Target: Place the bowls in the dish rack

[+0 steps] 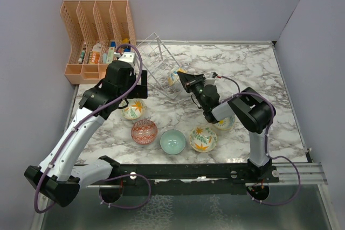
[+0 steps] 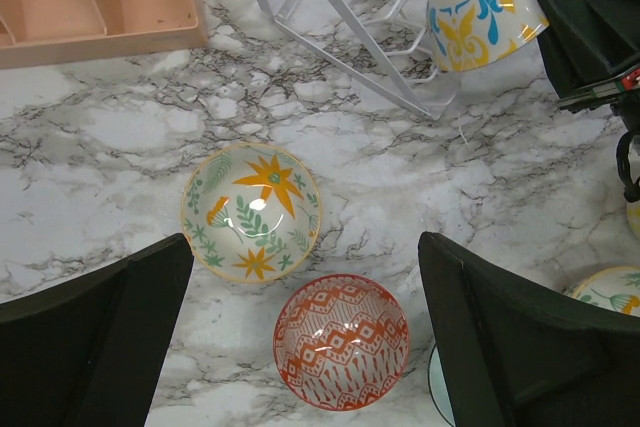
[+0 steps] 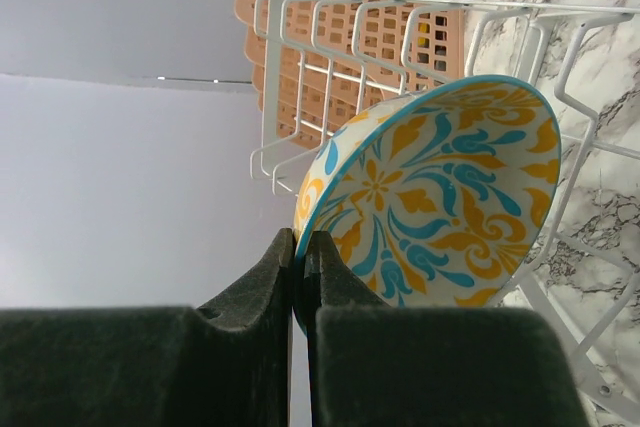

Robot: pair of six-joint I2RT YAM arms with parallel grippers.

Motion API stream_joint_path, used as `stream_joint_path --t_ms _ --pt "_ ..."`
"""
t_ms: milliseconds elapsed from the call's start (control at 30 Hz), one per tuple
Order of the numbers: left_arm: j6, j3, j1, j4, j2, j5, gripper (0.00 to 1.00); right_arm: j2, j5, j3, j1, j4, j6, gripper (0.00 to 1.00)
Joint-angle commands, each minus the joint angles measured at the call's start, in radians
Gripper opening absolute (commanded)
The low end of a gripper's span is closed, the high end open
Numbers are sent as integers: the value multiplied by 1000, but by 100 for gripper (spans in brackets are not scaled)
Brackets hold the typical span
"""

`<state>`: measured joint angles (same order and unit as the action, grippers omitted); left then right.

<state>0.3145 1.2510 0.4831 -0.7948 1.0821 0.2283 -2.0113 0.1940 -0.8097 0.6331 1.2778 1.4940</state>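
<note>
Right gripper (image 3: 300, 257) was clamped on the blue-patterned bowl (image 3: 440, 197), tilted among the dish rack (image 1: 155, 57) wires (orange organizer (image 1: 97, 25) crowding upper left); left gripper (image 2: 305, 247) hung spread above the leaf-print bowl (image 2: 250, 212).

**A:** Count the crockery for me.

**B:** Six in all. One blue-and-yellow bowl (image 1: 173, 77), one red-patterned bowl (image 1: 144, 131) and one teal bowl (image 1: 172, 141). Two are cream with prints: the flower bowl (image 1: 133, 109) and the leaf bowl (image 1: 203, 138). The last is a half-hidden bowl (image 1: 225, 123), tucked under an arm.

**A:** And racks?

**B:** One wire dish rack (image 1: 156, 60). There's also one orange organizer (image 1: 99, 22), with four slots.

**A:** Arms?

**B:** Two: the left arm (image 1: 81, 133) and the right arm (image 1: 256, 114).
</note>
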Motion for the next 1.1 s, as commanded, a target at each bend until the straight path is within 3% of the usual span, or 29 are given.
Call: stream_joint_path --t_ms 0,133,300,400,533,733,833,900,1067 --pt "-16 18 6 -2 -3 29 99 -2 42 -37 4 83 32 1" --pt "-18 15 6 2 -2 30 99 -20 45 -28 5 84 63 5" --pt "-18 13 8 7 2 25 99 -31 9 -40 5 47 93 25" --pt "-20 13 8 4 -2 28 99 -25 5 -39 5 16 95 30" --pt "-24 10 8 4 -8 35 99 -27 -11 -44 5 -8 101 29" --pt "-25 11 8 5 -10 40 99 -20 -24 -54 5 -42 101 8" --pt "-27 15 8 3 -10 43 99 13 -25 -43 5 -86 101 8" --pt "-29 22 8 3 -9 49 99 67 -29 -43 4 -171 86 17" --pt "-36 29 8 3 -10 50 99 295 -37 -78 4 -587 -46 33"
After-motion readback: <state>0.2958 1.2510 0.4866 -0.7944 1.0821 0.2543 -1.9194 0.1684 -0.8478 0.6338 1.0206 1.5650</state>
